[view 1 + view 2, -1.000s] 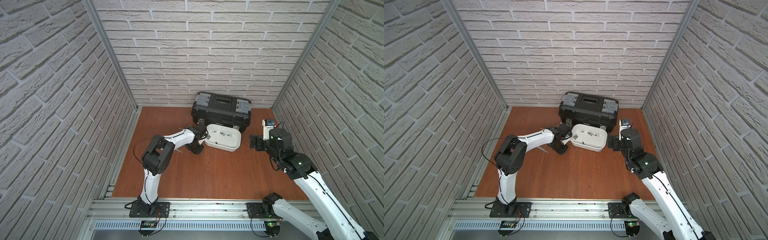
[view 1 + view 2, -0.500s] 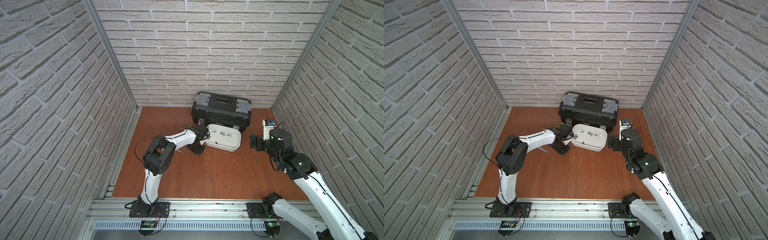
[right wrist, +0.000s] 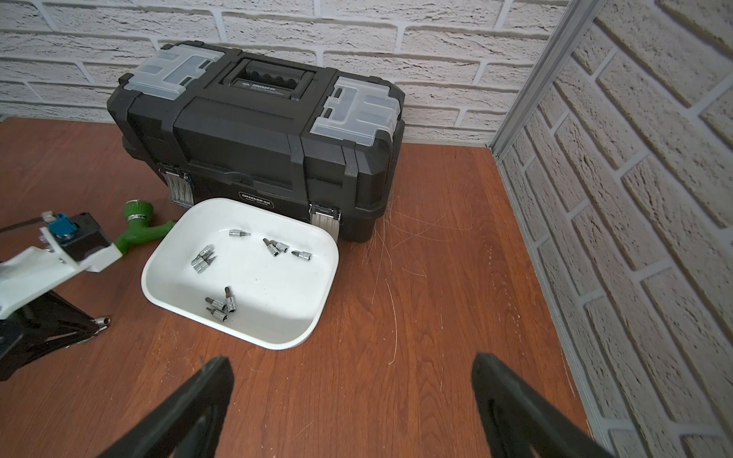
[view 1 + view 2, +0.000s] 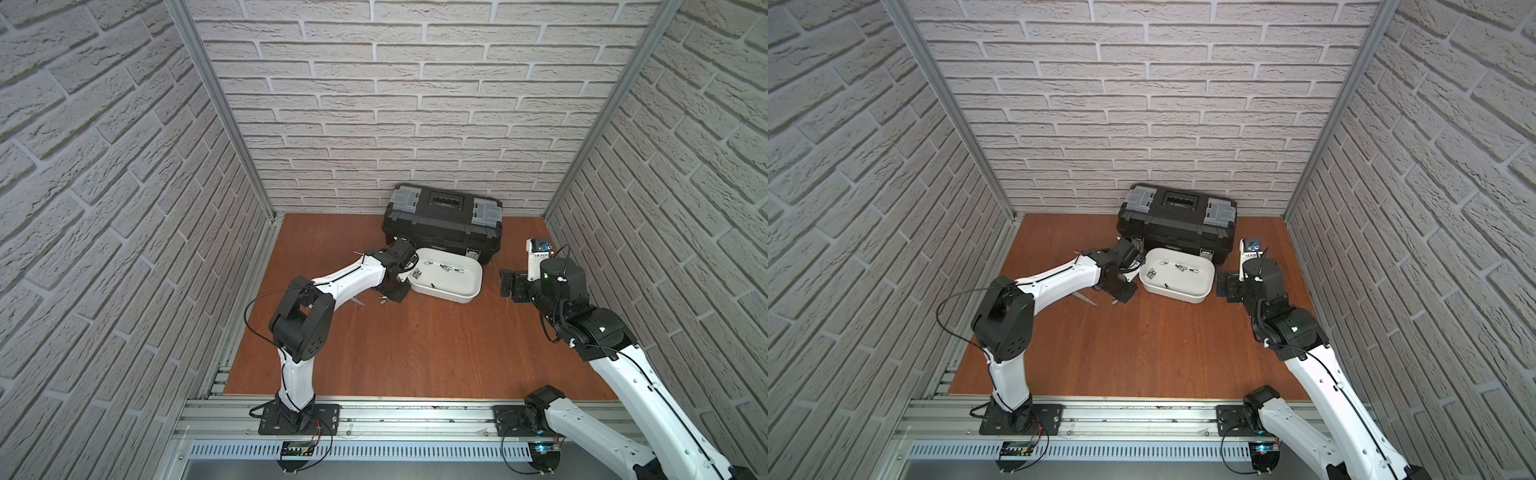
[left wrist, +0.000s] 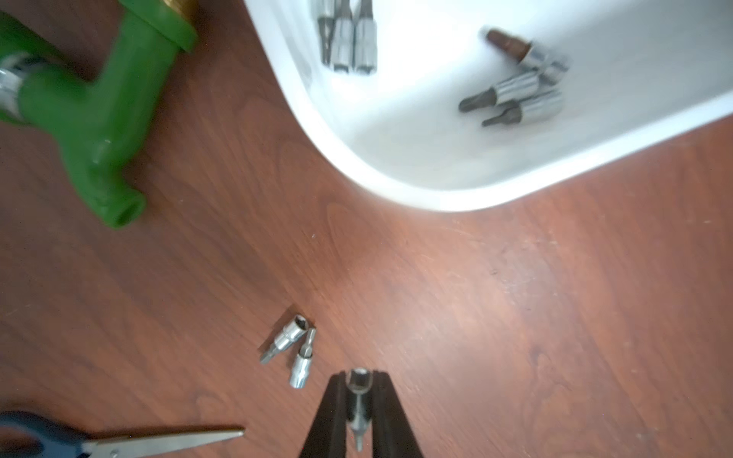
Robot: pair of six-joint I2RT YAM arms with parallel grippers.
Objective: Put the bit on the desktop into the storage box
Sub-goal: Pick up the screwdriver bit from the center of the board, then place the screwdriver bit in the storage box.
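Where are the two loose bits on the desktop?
In the left wrist view the two loose bits lie together on the desktop, right beside the left gripper, between the scissors and the storage box, off its near left corner.

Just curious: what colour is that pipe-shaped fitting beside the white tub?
Green fitting, with a brass-coloured end; clearest in the left wrist view.
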